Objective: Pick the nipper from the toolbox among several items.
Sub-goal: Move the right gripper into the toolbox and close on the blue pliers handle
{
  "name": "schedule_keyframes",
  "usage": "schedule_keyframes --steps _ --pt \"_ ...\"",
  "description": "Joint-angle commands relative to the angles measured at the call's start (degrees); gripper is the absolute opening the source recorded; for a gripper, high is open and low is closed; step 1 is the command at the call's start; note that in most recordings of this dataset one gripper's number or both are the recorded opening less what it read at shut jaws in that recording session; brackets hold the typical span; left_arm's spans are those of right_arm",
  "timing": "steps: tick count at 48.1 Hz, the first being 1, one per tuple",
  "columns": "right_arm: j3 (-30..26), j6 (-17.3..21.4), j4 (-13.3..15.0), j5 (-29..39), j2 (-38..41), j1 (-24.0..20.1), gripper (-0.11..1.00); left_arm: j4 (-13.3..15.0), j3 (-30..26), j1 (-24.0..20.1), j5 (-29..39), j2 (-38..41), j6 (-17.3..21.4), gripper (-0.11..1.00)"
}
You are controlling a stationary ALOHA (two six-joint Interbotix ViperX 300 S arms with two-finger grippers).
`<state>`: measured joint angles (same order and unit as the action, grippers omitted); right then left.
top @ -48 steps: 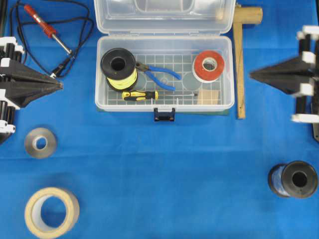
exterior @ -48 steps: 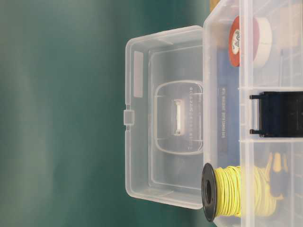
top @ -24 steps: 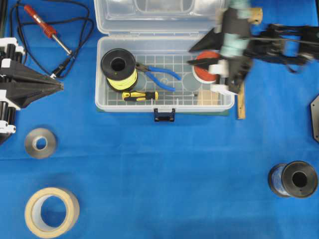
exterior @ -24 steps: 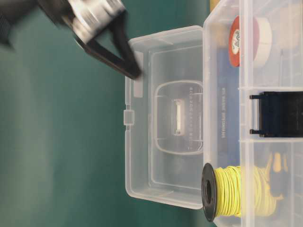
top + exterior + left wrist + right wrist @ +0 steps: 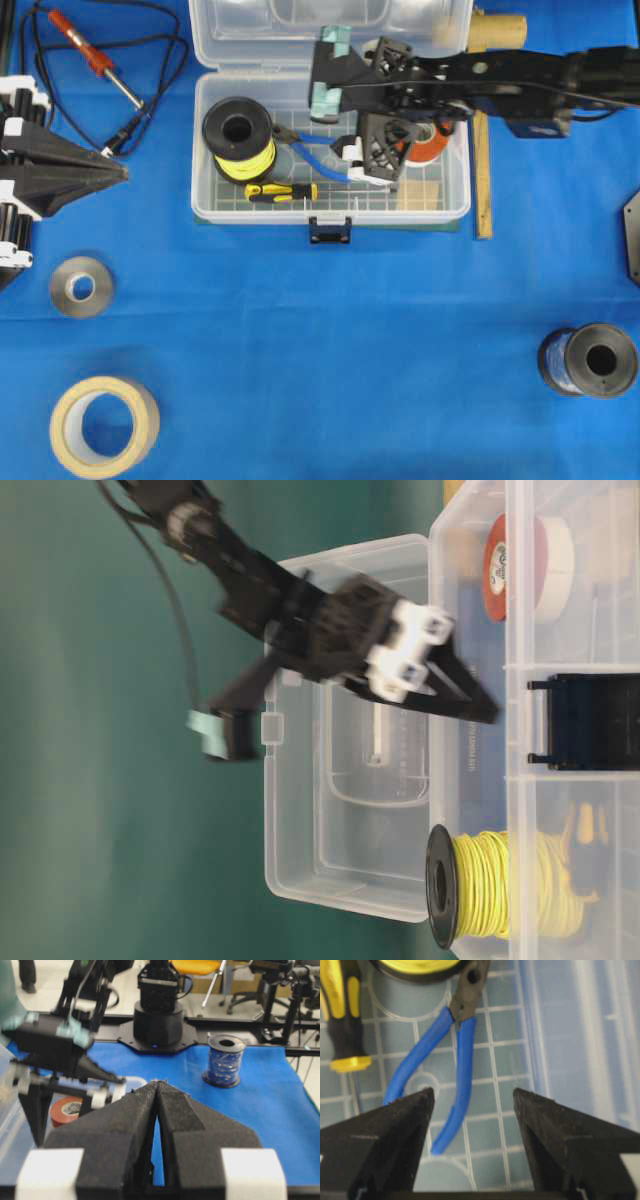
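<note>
The toolbox [image 5: 330, 205] was a clear, thin-walled plastic case with a grid-ribbed floor and a dark latch, its lid thrown back toward the table's far edge. The nipper [image 5: 312, 156] lay on that floor near the middle: smooth curved blue handles, short dark metal jaws. Its long axis ran slantwise, the jaws pointing toward the box's far-left corner, beside a yellow wire spool [image 5: 238, 137], the handle ends toward the near-right. A yellow-and-black screwdriver [image 5: 281, 191] lay along the front wall, close to the nearer handle.

A second before, the right gripper [image 5: 366, 163] had been parked at the table's right edge with its jaws together; now it reached over the box, jaws spread wide with the foam-faced tips [image 5: 420, 1105] still above the nipper, gripping nothing. The left gripper [image 5: 158, 1091] sat unmoved at the left edge, its pads pressed together and empty.
</note>
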<state>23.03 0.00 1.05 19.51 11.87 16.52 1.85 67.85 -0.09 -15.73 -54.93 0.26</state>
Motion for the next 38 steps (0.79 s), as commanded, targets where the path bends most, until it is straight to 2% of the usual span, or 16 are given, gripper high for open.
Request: schedule_keyframes --steps 1,11,15,18,22,24,30,38 --pt "-1.8 0.1 0.1 -1.0 0.9 0.5 0.65 0.1 -0.9 0.0 -0.2 0.4 -0.1 0.0" --pt "-1.8 0.1 0.1 -3.2 4.4 0.8 0.64 0.1 -0.7 0.0 -0.2 0.4 -0.2 0.0" --pt "-1.9 -0.6 0.1 -3.2 5.1 0.6 0.59 0.1 -0.7 0.0 -0.2 0.4 -0.2 0.0" --pt "-1.8 -1.1 0.1 -3.1 5.1 0.4 0.46 0.1 -0.7 0.0 -0.2 0.4 -0.2 0.0" --pt "-1.8 -1.6 0.1 -3.1 5.1 0.0 0.21 0.1 -0.7 0.0 -0.2 0.4 -0.2 0.0" --pt "-1.8 -1.7 0.1 -3.0 5.1 -0.2 0.13 0.1 -0.7 0.0 -0.2 0.4 -0.2 0.0" --pt "-1.7 -1.5 -0.1 -2.8 3.9 -0.2 0.12 0.1 -0.7 0.0 -0.2 0.4 -0.2 0.0" --pt "-0.7 -0.8 -0.1 -2.5 -1.8 0.0 0.12 0.2 -0.7 0.0 -0.2 0.4 -0.2 0.0"
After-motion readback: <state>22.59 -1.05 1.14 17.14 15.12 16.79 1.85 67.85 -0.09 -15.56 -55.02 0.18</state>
